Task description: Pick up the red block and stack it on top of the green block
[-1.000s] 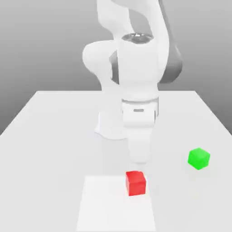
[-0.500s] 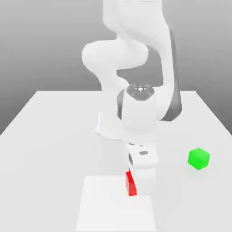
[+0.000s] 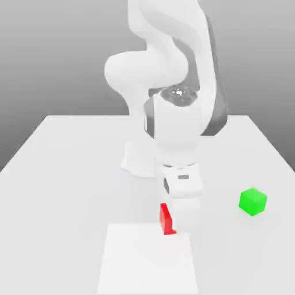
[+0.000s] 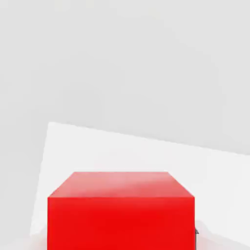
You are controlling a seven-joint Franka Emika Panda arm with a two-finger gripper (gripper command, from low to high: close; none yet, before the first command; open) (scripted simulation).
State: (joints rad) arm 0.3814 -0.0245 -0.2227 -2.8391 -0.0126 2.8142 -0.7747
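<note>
Holding the red block (image 3: pixel 165 220) in the gripper (image 3: pixel 181 221), with jaws closed down onto opposite sides of it. Seen in the exterior view over the far edge of the pale square (image 3: pixel 147 262), close to that square's far corner on the exterior view's right. Covered for the most part by the white hand, leaving just a narrow upright strip of red on the exterior view's left of the gripper, plus a small sliver low down. Raised a little from the spot occupied a second ago, with jaws wide then and gripped snugly now. Pointing downward at the end of the white arm (image 3: pixel 176 129), reaching nearer from the base (image 3: pixel 138 161) farther back on the table (image 3: pixel 69 190). Shown close up in the hand view, with one red face full on, a paler one sloping away, and the pale square lying beyond. Well apart from the green block (image 3: pixel 253 201), sitting on bare table toward the exterior view's right, a touch farther back, with nothing stacked on top. Not touching green anywhere.
</note>
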